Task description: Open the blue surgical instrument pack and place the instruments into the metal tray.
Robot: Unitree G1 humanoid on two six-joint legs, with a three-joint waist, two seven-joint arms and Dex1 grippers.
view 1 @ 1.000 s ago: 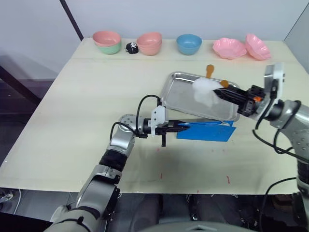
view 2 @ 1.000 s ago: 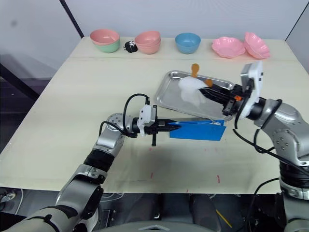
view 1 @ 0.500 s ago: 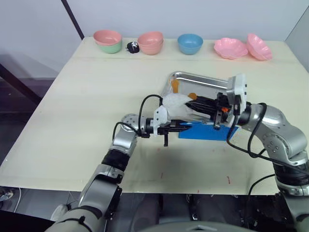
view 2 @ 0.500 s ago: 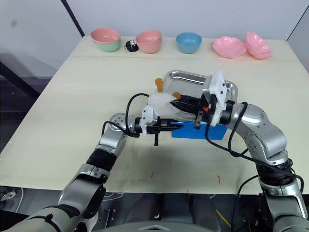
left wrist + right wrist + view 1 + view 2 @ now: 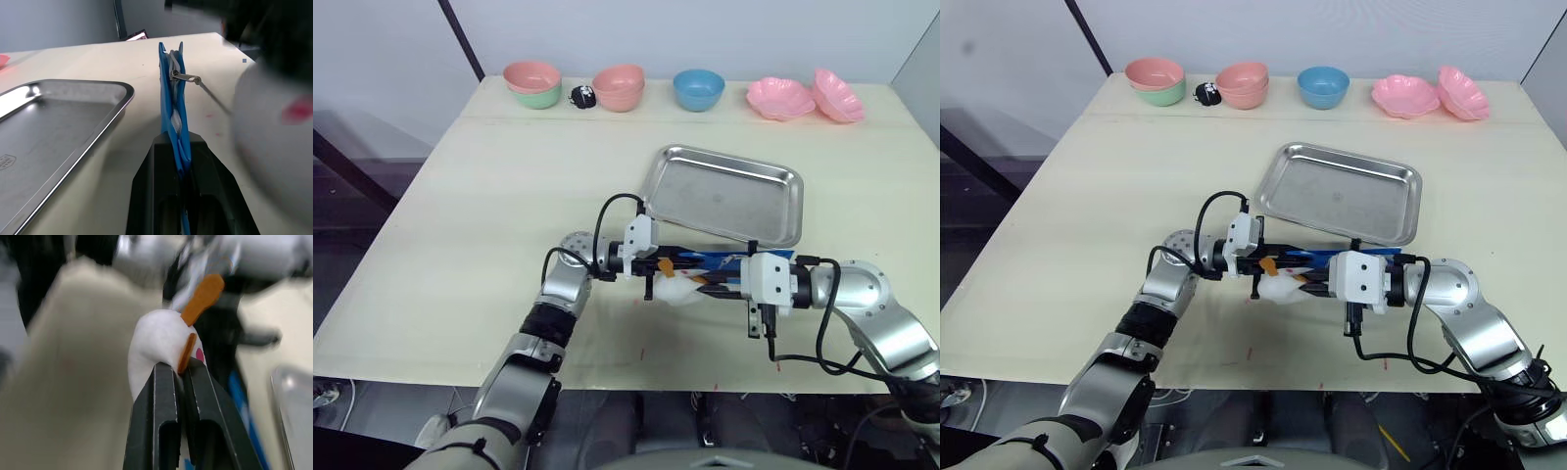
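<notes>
The blue surgical instrument pack [image 5: 736, 258] lies along the near rim of the metal tray [image 5: 724, 196], which has nothing in it. My left gripper [image 5: 179, 142] is shut on the pack's left end, and the pack's edge stands upright between its fingers with a zipper pull [image 5: 186, 77] showing. My right gripper [image 5: 178, 367] is shut on a white lump with orange bits [image 5: 674, 291]. It holds the lump low over the table, just in front of the pack and close to the left gripper. The instruments are hidden.
Along the table's far edge stand a pink bowl in a green one [image 5: 530, 83], a pink bowl [image 5: 618, 86], a blue bowl [image 5: 697, 88] and two pink flower-shaped dishes [image 5: 780, 97]. A small black object [image 5: 580, 96] lies between the first two bowls.
My right arm has swung from over the tray down toward the table's front, carrying the white lump to just in front of the pack. The left gripper has kept its hold.
</notes>
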